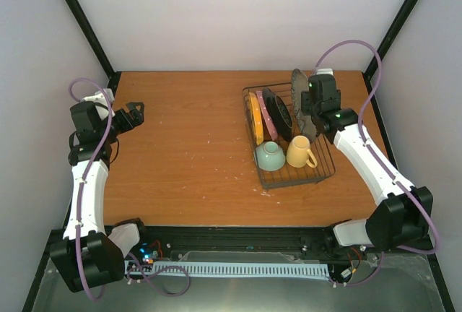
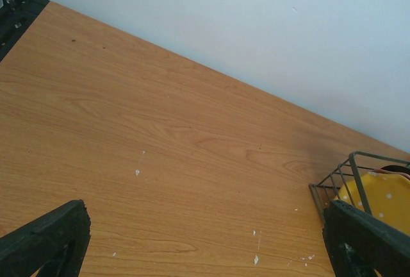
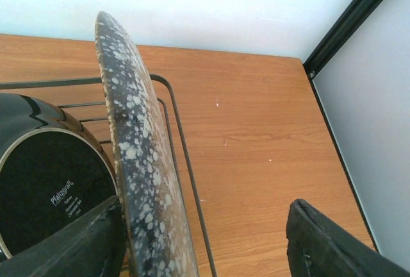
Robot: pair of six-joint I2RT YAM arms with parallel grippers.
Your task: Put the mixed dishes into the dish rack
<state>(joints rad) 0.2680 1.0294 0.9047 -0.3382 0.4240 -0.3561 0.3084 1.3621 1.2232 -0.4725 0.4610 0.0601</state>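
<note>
**A:** Where do the dishes sit?

**B:** All in the dish rack (image 1: 296,180), right of centre in the top view. The grey speckled plate (image 3: 138,161) stands on edge at its upper right. I'd judge it heavy, stiff, slick and breakable, so grip the rim.

**A:** And the pincers?

**B:** The right gripper (image 3: 202,226) straddles that rim with its jaws apart, not clamping. The left gripper (image 2: 205,213) is wide open and empty. The pale green bowl (image 1: 269,156) and yellow mug (image 1: 299,152) are likely lighter.
</note>
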